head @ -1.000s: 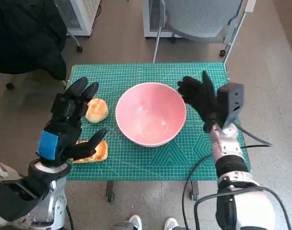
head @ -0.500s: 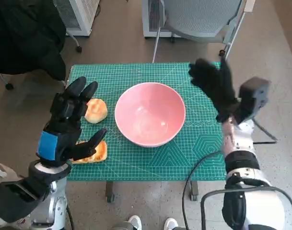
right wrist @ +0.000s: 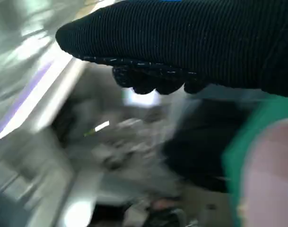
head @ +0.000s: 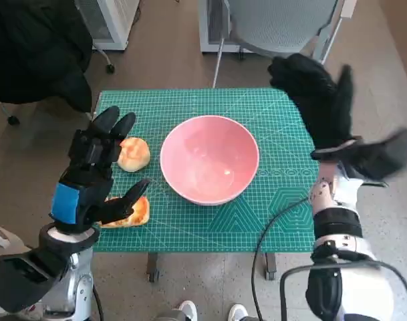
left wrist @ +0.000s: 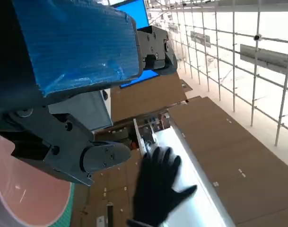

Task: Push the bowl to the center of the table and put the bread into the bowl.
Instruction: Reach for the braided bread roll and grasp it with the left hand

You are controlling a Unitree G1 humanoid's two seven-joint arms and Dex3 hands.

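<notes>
Near the table's (head: 283, 221) left edge we see our left hand (head: 89, 174) spread and holding nothing, above two pieces of bread (head: 134, 154). The pink bowl (head: 210, 159) sits mid-table. Our right hand (head: 317, 103), fingers apart and empty, hangs over the far right corner.

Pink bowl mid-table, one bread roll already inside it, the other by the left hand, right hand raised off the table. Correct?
Not quite: the pink bowl is empty. The head view shows both bread pieces on the mat beside the left hand. The right hand is raised, holding nothing.
</notes>
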